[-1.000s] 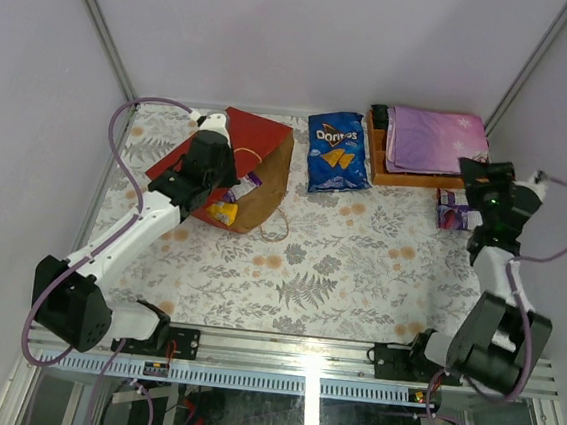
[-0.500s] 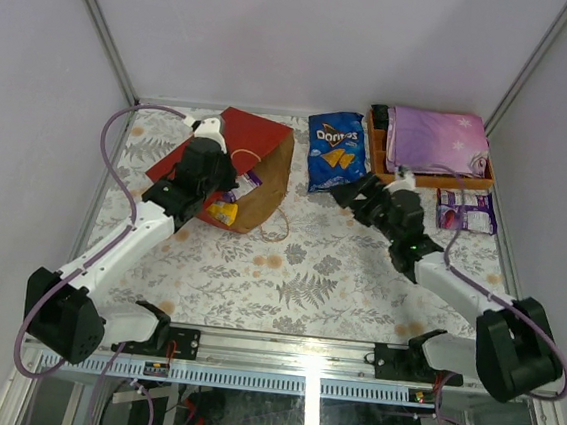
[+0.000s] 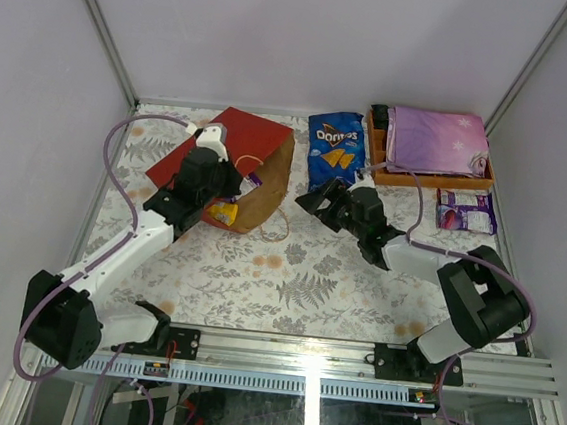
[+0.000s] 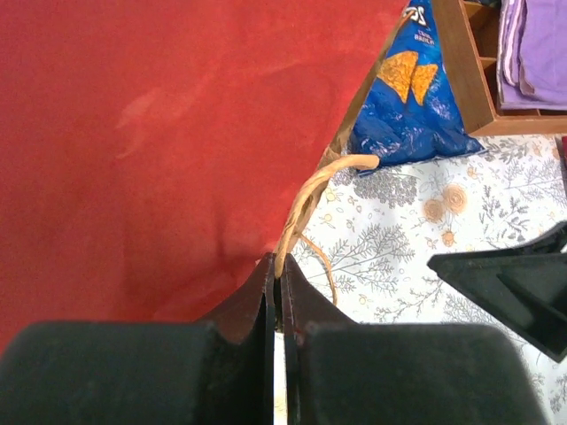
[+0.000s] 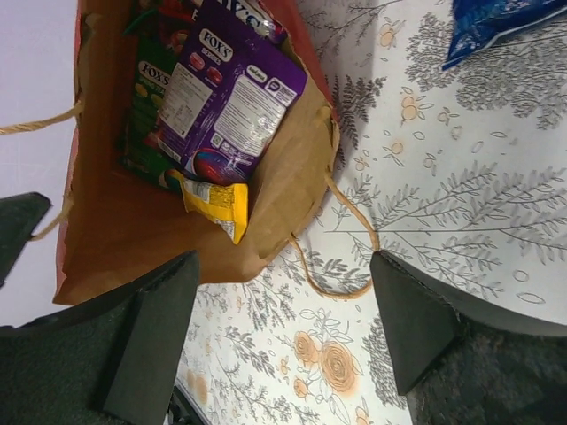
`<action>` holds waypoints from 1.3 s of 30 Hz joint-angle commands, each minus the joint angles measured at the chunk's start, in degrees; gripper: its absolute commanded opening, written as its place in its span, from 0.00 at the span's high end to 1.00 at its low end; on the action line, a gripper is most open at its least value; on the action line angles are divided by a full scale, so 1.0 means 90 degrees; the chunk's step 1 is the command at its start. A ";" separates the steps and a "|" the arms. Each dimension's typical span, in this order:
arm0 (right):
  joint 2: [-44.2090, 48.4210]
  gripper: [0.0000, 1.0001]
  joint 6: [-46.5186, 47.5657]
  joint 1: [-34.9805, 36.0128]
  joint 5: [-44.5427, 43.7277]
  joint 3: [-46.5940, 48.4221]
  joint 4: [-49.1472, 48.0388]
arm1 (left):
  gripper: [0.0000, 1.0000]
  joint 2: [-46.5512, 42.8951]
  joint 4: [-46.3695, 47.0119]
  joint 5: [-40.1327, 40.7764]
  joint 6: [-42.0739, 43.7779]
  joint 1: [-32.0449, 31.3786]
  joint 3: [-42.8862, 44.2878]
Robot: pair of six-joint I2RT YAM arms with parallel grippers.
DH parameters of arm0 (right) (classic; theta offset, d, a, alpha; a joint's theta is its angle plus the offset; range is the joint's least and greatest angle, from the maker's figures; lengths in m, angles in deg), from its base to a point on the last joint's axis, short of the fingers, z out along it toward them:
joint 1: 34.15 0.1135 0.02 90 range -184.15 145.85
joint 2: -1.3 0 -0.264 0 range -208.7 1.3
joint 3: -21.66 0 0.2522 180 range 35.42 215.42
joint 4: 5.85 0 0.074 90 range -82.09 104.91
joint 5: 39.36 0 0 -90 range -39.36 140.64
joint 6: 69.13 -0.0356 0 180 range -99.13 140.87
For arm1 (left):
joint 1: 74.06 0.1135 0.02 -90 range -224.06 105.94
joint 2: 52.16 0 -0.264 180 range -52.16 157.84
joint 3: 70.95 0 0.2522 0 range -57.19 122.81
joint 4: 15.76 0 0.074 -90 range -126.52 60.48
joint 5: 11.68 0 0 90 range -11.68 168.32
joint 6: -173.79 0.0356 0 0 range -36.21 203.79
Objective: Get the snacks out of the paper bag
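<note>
Now the red paper bag [image 3: 261, 135] lies on its side at the far left part of the table [image 3: 337, 278], with its open mouth turned toward the middle. The left gripper [image 3: 229, 175] is above the mouth. In the left wrist view its 2 fingers are pressed together on a tan loop handle [image 4: 306, 195], so it holds the upper edge of the bag by this handle. The second handle [image 5: 341, 239] lies loose on the flowered table surface, just in front of the mouth.

The right gripper [image 3: 315, 198] is low over the table, just beside the mouth and pointing into it. Its jaws stand wide apart and nothing is between them. From the right wrist view the brown inside of the bag is visible, and I can make out at least 4 snacks in there. They are a purple Fox's pack [image 5: 235, 97], a green Fox's pack [image 5: 146, 106] partly under it, another pack behind these, and a small yellow packet [image 5: 217, 204] nearest to the opening, touching the purple one.

2 snacks are outside the bag. The blue Doritos bag [image 3: 336, 152] lies flat on the table just beside the bag's right side. A small purple packet [image 3: 465, 210] lies near the right edge, in front of the orange wooden tray [image 3: 427, 181]. A folded purple cloth [image 3: 436, 139] rests in the tray
</note>
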State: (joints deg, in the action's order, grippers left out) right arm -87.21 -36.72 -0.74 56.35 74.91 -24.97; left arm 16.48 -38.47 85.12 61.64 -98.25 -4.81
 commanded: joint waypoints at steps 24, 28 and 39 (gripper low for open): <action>-0.2722 0.29 -0.1851 0.0902 0.0072 0.1857 -0.2177 | 1.00 -0.0443 0.1567 -0.0527 0.0457 -0.0096 -0.0802; -0.3096 0.30 -0.1857 0.1119 0.0056 0.2115 -0.2161 | 1.00 -0.0334 0.1470 -0.0675 0.0495 -0.0096 -0.0764; -0.4048 0.43 -0.2489 0.1253 -0.0307 0.2740 -0.1771 | 1.00 -0.0098 0.1399 -0.1002 0.0449 -0.0095 -0.0625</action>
State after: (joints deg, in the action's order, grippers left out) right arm -121.20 -56.37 10.32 56.70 95.15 -41.26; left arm 15.47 -26.91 77.91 66.38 -98.79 -12.24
